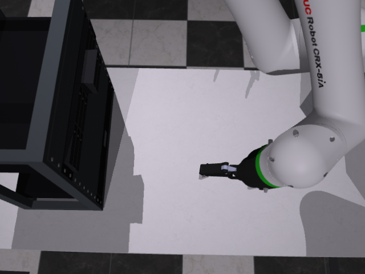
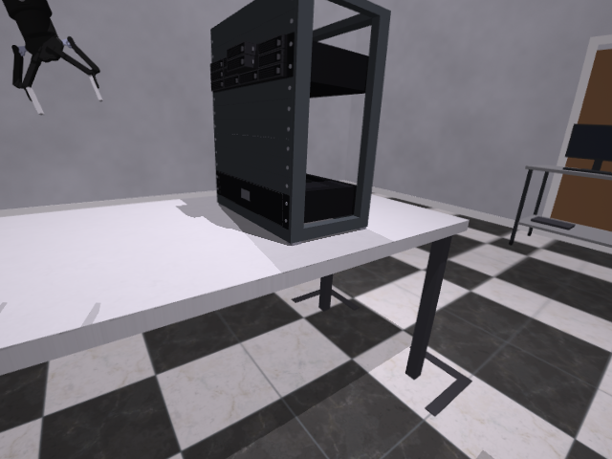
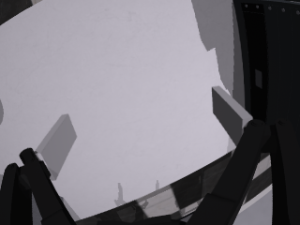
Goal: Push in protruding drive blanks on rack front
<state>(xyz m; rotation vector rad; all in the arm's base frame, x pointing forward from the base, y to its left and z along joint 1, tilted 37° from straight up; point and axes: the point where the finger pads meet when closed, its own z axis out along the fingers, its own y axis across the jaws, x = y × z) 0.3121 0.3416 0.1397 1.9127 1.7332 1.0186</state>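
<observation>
The jaws [image 1: 201, 170] [image 2: 71, 107] waited wide apart, away from the rack [image 1: 38, 85] [image 2: 299, 123] [image 3: 286, 61].

The rack stood upright on the desk [image 1: 177, 117] [image 2: 148, 256] [image 3: 131, 84], with nothing seen tying it down, so a hard push high up might have tipped it or made it slide. A drive blank [image 1: 89, 69] [image 2: 240, 61] stuck out of the front, up in the drive rows near the top; it looked like two stacked blocks, and I could not tell if they were one blank or two. The jaws held nothing and hung well apart from it, likely to leave room to line up first. They were spread, and pushing needed no grab, so closing them would probably have made a neater poking end. A slow, straight push seemed best.
</observation>
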